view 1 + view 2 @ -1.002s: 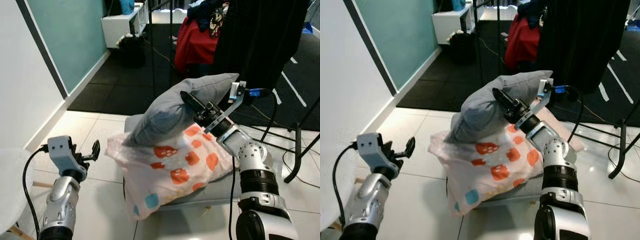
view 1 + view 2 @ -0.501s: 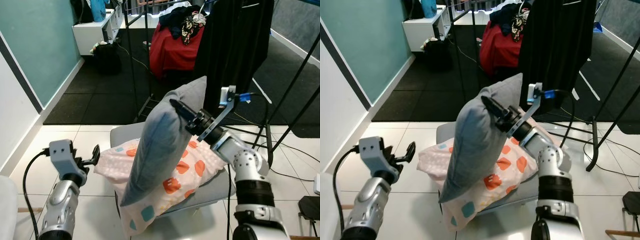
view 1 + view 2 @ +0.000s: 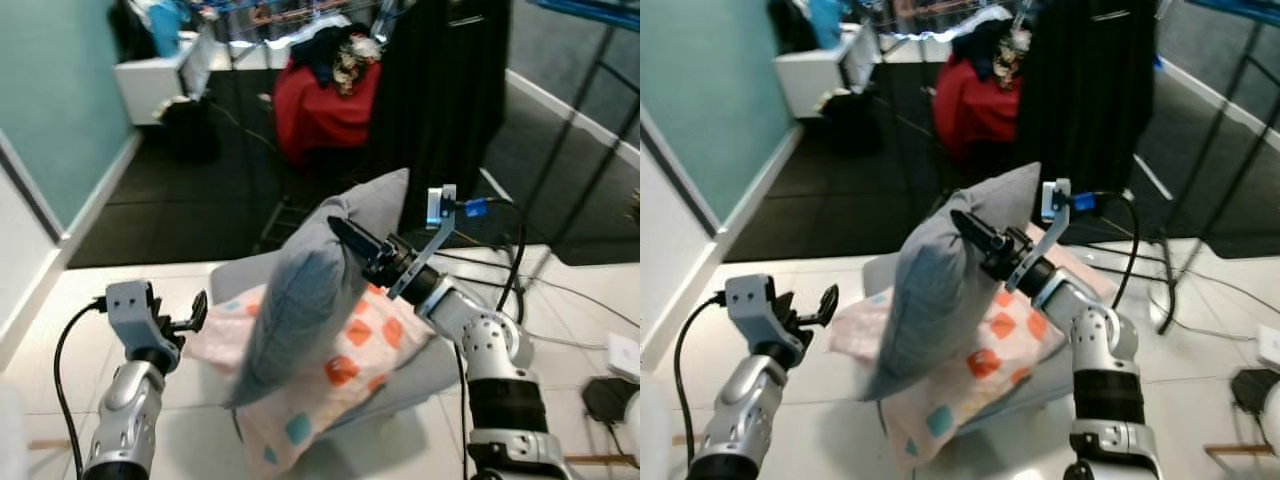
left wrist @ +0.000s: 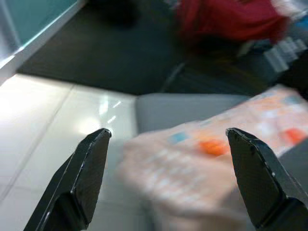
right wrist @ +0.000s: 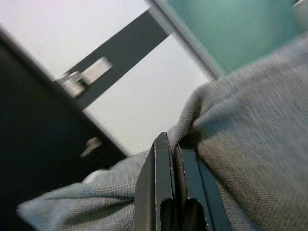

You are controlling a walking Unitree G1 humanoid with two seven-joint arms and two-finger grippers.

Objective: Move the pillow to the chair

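Note:
A grey pillow (image 3: 310,285) hangs tilted in the air, pinched near its upper edge by my right gripper (image 3: 338,228), which is shut on it. The right wrist view has the two black fingers (image 5: 166,187) pressed together in a fold of the grey pillow (image 5: 250,159). Under it, a white pillow with orange and blue patches (image 3: 335,375) lies on a grey cushioned seat (image 3: 425,370). My left gripper (image 3: 195,312) is held low at the left, open and holding nothing, its fingertips (image 4: 98,144) spread wide before the patterned pillow (image 4: 211,163).
A black clothes rack (image 3: 450,90) with dark garments and red fabric (image 3: 320,110) stands behind the seat. A teal wall (image 3: 50,90) and a white cabinet (image 3: 160,75) are at the left. Cables and a white box (image 3: 622,355) lie on the tiled floor at the right.
The camera has shifted and blurred a little. The grey pillow stays lifted in my right gripper, now hanging slightly higher over the patterned pillow. My left gripper has moved a little.

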